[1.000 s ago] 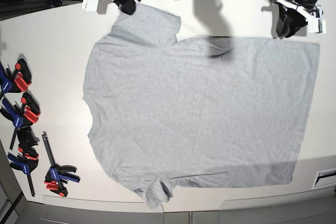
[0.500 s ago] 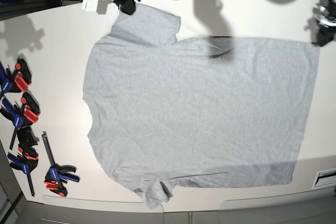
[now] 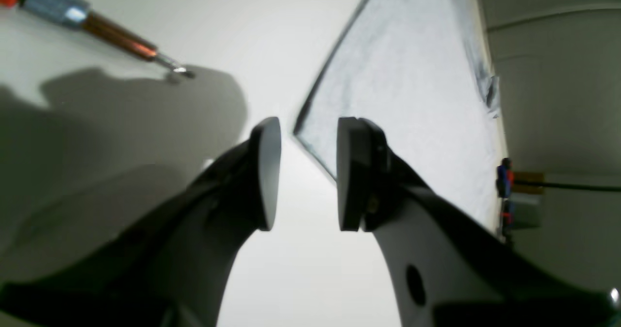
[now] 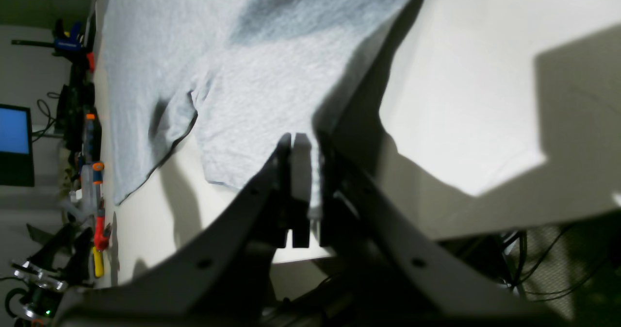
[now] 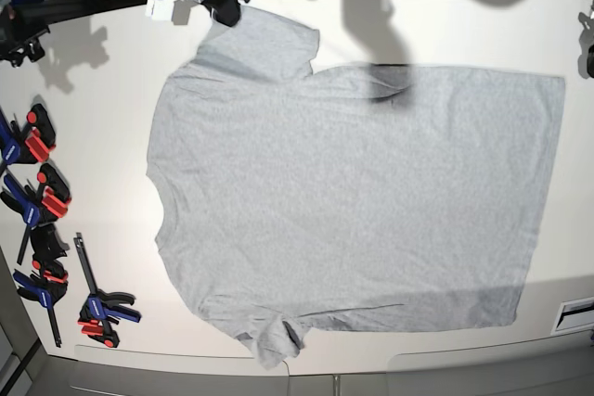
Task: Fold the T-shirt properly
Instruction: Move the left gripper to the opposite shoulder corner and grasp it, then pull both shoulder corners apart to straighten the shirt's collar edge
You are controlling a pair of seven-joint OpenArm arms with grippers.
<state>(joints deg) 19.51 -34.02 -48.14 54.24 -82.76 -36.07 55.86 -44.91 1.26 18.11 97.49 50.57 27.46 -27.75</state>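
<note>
At the table's edge, left gripper has withdrawn.

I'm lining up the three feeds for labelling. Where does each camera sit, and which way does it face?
Base: overhead, facing down on the table; right gripper clamps the T-shirt sleeve.
Left wrist: behind the open left gripper, facing a shirt corner.
Right wrist: behind the right gripper, shut on the sleeve.
All three show the T-shirt.
</note>
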